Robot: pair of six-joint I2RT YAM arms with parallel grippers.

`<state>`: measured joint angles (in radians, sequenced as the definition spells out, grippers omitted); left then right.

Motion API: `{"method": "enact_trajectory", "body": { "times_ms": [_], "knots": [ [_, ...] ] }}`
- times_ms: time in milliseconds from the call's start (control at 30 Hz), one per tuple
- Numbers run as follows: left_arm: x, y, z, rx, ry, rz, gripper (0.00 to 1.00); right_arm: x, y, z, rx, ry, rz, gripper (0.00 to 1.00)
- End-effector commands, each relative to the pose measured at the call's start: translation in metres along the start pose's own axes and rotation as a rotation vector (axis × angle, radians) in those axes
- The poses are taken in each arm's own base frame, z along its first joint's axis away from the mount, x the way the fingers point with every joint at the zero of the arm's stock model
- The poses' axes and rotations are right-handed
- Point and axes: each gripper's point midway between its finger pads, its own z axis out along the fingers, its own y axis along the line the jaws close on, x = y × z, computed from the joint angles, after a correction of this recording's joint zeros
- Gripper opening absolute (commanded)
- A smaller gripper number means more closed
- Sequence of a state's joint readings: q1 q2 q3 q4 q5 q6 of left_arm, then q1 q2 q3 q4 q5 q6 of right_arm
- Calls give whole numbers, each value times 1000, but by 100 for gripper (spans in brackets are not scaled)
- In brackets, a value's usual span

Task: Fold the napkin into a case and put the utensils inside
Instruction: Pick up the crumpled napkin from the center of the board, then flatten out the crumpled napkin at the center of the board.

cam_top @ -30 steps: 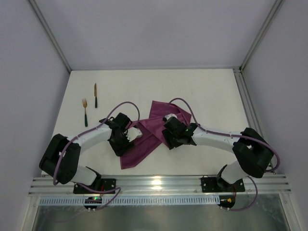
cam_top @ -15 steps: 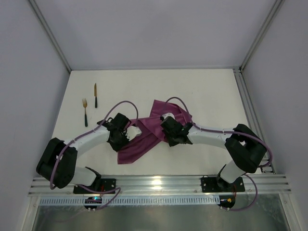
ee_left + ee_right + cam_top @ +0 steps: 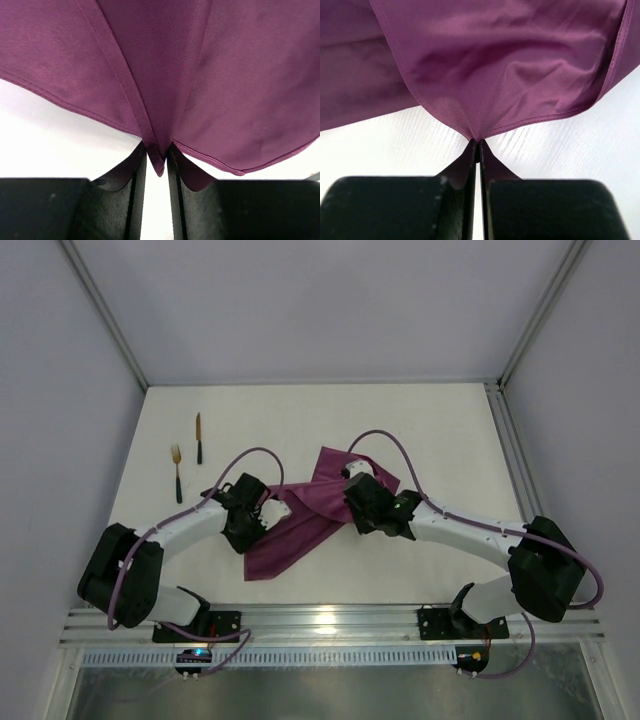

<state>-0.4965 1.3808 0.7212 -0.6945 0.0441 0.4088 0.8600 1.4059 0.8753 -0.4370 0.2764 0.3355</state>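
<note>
The napkin point(image 3: 225, 75) is finely woven cloth with a faint sheen and stitched hems. The surface point(image 3: 440, 430) is matt white and faintly grained. The fork point(image 3: 177, 472) and knife point(image 3: 199, 438) look like gold metal.

White table point(image 3: 300, 410) with faint wood grain, enclosed by plain pale grey walls point(image 3: 320, 300) (metal posts point(image 3: 103, 310) run up the far corners). A silver aluminium rail point(image 3: 380, 623) crosses its near edge, catching a bright glare of light.

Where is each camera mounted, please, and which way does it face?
Top external: above and behind the bases, looking down at the table; left arm, right arm, napkin, fork, knife show.
Left wrist: on its arm, looking along the left pincer, shut on the napkin.
Right wrist: likewise, along the right pincer, shut on the napkin.
Shared: both wrist views show napkin over table.
</note>
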Motion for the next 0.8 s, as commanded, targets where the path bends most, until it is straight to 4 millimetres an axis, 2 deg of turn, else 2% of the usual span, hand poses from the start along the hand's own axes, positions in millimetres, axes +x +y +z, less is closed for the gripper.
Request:
{"method": "enact_trajectory", "body": {
  "times_ms": [0,133,200,300,333,367,400,433,467,533,567,633,667,733,767],
  "knots": [
    [-7,12,1,-32,-1,13,24,-13,-6,-9,27,-39,-9,4],
    [-10,17,-8,-58,-29,-4,0,-12,-9,-10,39,-40,-7,4],
    [-10,30,-16,-122,-38,-20,0,-14,-12,-12,50,-49,1,4],
    [-19,66,-48,-300,-103,-75,0,-33,-25,-22,59,-92,33,4],
    [-26,79,-66,-364,-153,-90,0,-56,-39,-31,78,-138,54,4],
    [-39,98,-93,-442,-208,-111,0,-68,-49,-40,93,-157,67,4],
    [-40,115,-113,-492,-241,-154,0,-86,-60,-55,98,-202,92,4],
    [-41,123,-137,-524,-272,-172,0,-120,-78,-80,113,-287,146,4],
    [-57,136,-177,-569,-360,-189,0,-133,-87,-98,121,-323,146,4],
    [-51,146,-220,-617,-400,-219,0,-170,-102,-159,139,-492,166,4],
    [-48,143,-253,-652,-427,-199,0,-174,-105,-178,141,-520,143,4],
    [-36,131,-284,-686,-455,-172,0,-186,-103,-233,88,-625,139,4],
    [-37,128,-309,-711,-495,-170,0,-188,-103,-250,66,-659,141,4],
    [-34,116,-329,-690,-515,-158,0,-190,-96,-296,-14,-758,143,4],
    [-27,106,-333,-663,-499,-154,0,-188,-95,-310,-37,-782,152,4]
  ]
}}
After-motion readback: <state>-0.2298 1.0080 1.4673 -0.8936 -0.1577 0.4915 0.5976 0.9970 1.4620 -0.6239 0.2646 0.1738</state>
